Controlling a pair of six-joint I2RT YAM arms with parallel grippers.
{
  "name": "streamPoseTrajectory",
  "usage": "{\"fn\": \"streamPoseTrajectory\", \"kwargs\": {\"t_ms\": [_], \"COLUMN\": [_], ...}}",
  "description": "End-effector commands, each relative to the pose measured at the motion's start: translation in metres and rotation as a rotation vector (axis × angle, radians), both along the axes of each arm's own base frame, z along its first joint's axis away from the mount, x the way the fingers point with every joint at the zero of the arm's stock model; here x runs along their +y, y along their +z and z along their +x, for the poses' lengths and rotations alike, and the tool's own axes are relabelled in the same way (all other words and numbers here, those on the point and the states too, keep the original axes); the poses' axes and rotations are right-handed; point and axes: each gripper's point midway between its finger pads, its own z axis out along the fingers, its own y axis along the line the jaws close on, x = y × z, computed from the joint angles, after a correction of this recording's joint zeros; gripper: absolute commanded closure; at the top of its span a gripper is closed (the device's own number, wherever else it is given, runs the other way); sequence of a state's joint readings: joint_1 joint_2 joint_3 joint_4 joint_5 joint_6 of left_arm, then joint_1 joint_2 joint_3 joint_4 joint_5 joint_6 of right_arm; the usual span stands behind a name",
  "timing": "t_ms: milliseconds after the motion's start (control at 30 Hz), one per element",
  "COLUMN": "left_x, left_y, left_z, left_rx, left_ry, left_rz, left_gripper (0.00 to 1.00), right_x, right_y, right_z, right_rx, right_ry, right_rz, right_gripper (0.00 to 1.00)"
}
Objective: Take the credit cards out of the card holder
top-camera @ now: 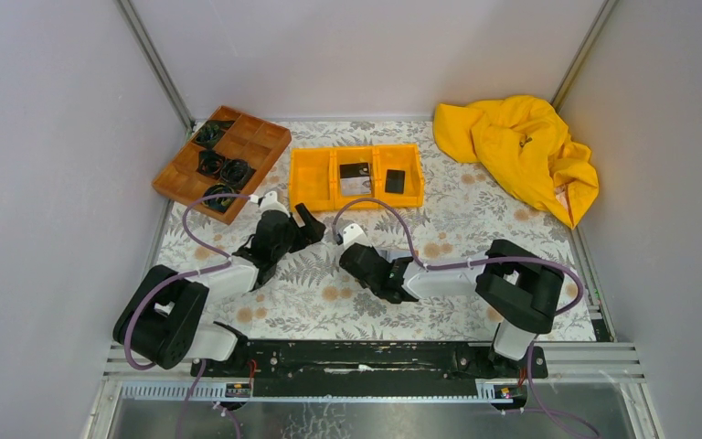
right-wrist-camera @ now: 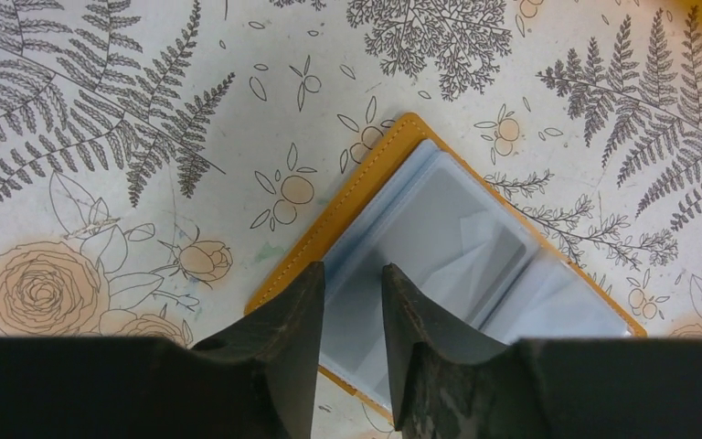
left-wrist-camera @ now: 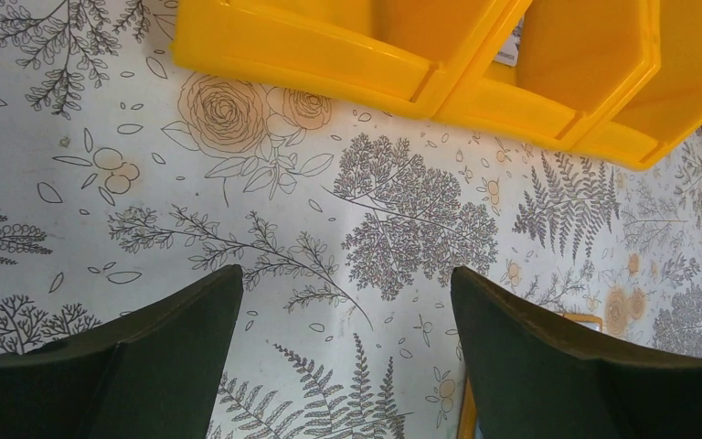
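The open holder lies on the counter directly beneath the right tool, its narrow jaws straddling a pocket, grip unclear; the left tool gapes wide.

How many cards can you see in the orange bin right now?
2: a black card in the middle compartment, a second black card in the right one. A pale patch in the middle may be a third.
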State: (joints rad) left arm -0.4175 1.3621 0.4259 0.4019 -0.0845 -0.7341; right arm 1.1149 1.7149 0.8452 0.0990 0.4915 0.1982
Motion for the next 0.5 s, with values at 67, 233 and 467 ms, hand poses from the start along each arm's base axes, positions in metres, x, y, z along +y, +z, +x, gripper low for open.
{"fn": "streamPoseTrajectory", "kwargs": {"t_ms": [67, 233, 467], "left_x": [-0.005, -0.005, -0.006], "left_y": [0.017, 0.018, 0.017], "left_z": [0.011, 0.012, 0.011], "left_rx": [-0.06, -0.061, -0.059], "left_ry": [-0.006, -0.009, -0.016], "left_rz": [-0.036, -0.039, -0.043], "left_gripper": [0.09, 0.09, 0.09], "right_x": [0.002, 0.002, -0.003], "right_y": [0.009, 0.011, 0.018], "right_z": [0.003, 0.003, 0.006], "right_rx": [-0.016, -0.018, -0.045], "right_ry": [-0.046, -0.05, -0.071], "right_rz": [0.019, 0.025, 0.049], "right_gripper": [0.74, 0.91, 1.0]}}
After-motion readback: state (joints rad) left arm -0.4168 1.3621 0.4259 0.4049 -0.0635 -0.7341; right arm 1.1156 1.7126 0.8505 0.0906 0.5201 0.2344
